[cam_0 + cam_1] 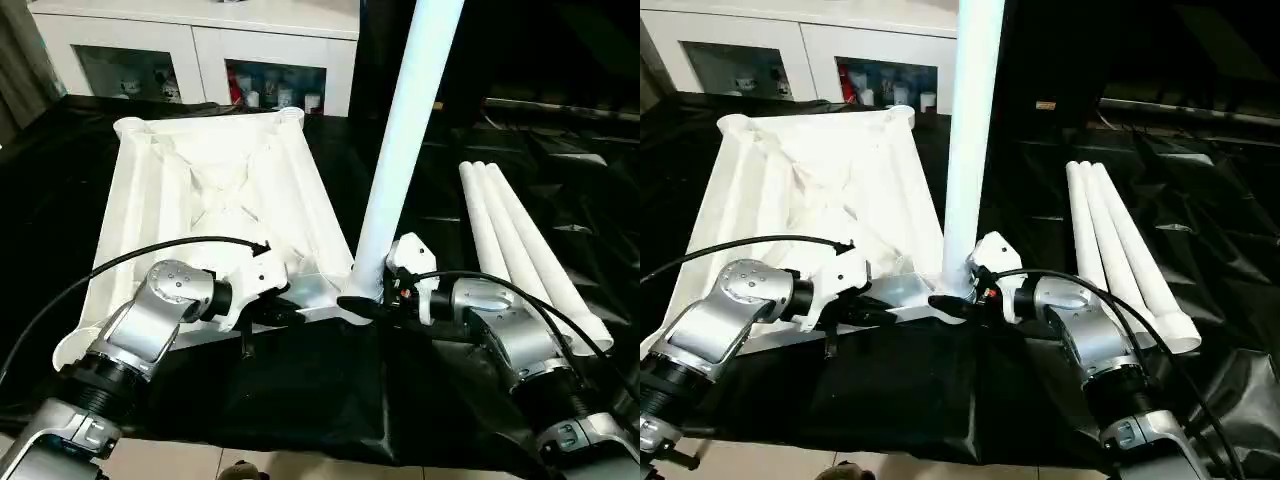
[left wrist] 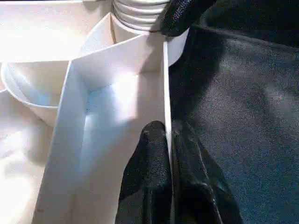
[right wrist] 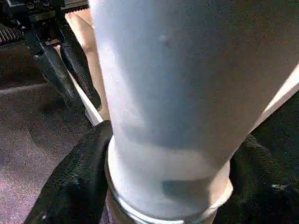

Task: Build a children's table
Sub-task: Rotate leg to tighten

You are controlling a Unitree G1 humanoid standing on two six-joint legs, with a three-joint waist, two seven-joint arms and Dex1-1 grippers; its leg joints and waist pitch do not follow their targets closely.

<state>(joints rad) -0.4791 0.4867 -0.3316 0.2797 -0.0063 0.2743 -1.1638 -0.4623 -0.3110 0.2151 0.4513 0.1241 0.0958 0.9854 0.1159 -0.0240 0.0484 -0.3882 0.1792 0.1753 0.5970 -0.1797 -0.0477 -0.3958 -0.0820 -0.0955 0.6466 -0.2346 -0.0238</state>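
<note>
Right pincer point(image 1: 372, 300) straddles upright leg point(image 1: 405, 140).

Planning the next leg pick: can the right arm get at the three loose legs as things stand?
Probably yes, once freed. The three loose legs lie bare on the black cloth beside the right arm, nothing over them. But the right end effector sits around the base of the upright leg.

We see a black-covered table point(image 1: 300, 390) carrying everything. On it lies the white top point(image 1: 215, 190), ribs upward, stretching from the middle toward ten o'clock. At three o'clock three loose legs point(image 1: 520, 250) lie side by side, touching, well apart from the top. The black cover is creased and hangs over the near edge at six o'clock.
</note>
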